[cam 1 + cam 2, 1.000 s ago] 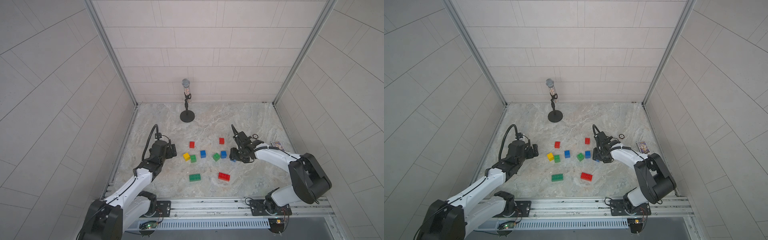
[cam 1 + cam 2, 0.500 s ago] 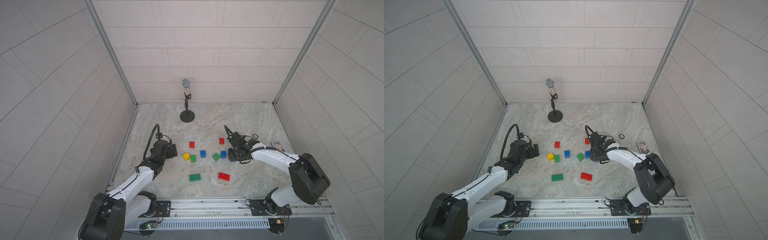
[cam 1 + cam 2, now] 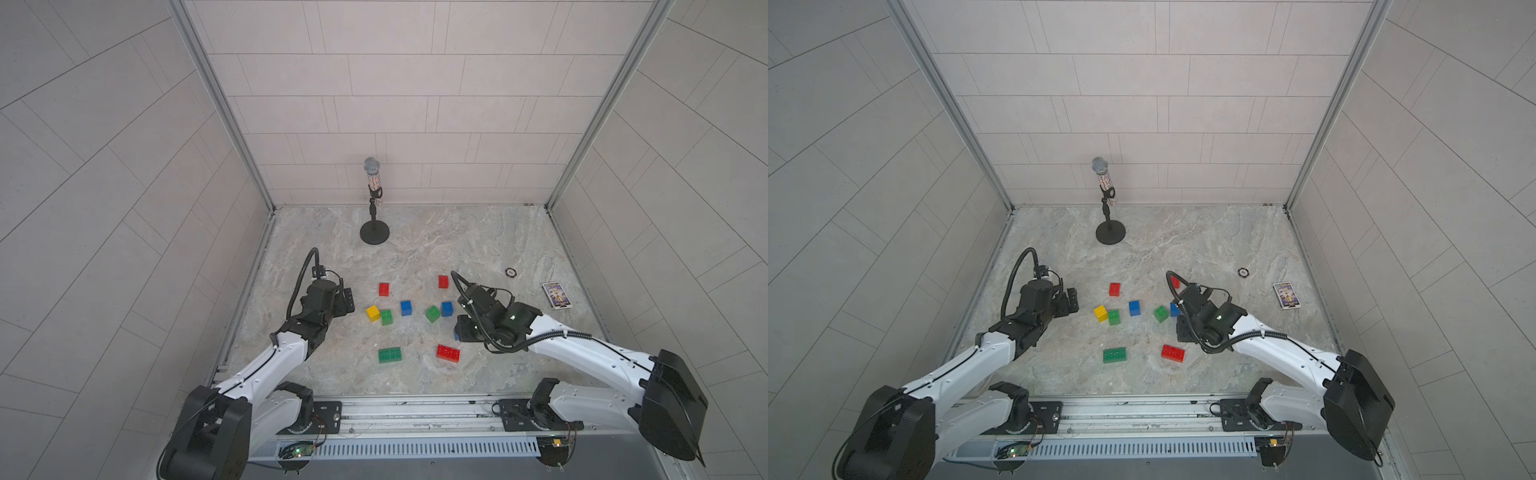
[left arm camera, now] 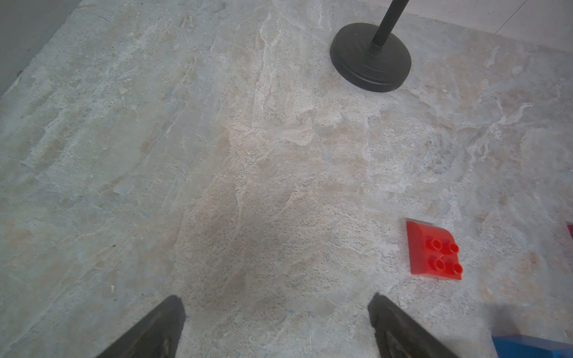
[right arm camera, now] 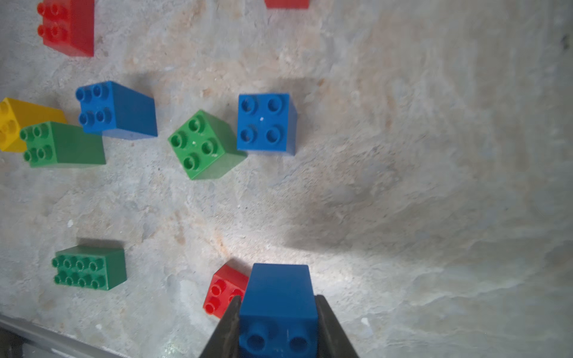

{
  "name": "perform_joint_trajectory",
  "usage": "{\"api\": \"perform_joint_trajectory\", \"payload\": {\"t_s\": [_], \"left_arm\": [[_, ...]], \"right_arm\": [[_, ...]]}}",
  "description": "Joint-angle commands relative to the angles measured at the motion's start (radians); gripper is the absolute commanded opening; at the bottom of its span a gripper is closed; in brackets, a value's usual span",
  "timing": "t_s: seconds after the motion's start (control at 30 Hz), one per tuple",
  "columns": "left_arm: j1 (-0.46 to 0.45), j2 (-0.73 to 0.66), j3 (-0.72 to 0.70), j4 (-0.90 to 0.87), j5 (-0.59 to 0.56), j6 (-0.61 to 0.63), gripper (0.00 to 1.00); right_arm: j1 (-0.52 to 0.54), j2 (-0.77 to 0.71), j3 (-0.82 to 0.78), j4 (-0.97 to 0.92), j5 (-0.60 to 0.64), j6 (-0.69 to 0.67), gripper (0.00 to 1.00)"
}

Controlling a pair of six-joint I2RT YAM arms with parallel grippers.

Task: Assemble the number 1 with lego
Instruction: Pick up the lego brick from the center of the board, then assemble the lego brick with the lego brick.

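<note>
Clamping a studded blue plastic brick (image 5: 279,279), right gripper (image 5: 278,299), left gripper (image 4: 276,296) spread above marbled stone (image 4: 248,155)

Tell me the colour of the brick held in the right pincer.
Blue; the right wrist view shows the brick clamped in the right pincer best.

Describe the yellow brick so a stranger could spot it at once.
Find the black microphone stand at the back, then come forward to the scattered bricks. At the end of the scatter nearest the left gripper sits the yellow brick, right beside a small green brick. It is the only yellow one.
</note>
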Motion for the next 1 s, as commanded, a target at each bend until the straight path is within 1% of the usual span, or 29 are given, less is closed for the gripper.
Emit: {"api": "perform_joint_trajectory", "payload": {"t_s": [0.0,0.1,0.23,0.47,0.77,0.97], "left_arm": [[-0.003,-0.009,0.006,0.021,-0.006,-0.005,1.0],[-0.003,-0.02,0.001,0.021,-0.009,-0.006,1.0],[-0.003,-0.024,-0.002,0.022,-0.011,-0.008,1.0],[-0.003,-0.016,0.002,0.02,-0.008,-0.008,1.0],[-0.003,-0.026,-0.002,0.02,-0.012,-0.01,1.0],[-0.003,-0.034,-0.007,0.021,-0.014,-0.011,1.0]], "right_arm": [[0.055,-0.006,-0.013,0.018,0.03,0.159,0.02],[0.086,-0.001,-0.014,0.016,0.053,0.207,0.0],[0.112,0.011,-0.016,0.015,0.063,0.246,0.0],[0.16,0.071,-0.021,0.029,0.07,0.318,0.0],[0.172,0.13,0.017,-0.04,0.082,0.329,0.0],[0.178,0.125,0.042,-0.107,0.091,0.336,0.0]]}}
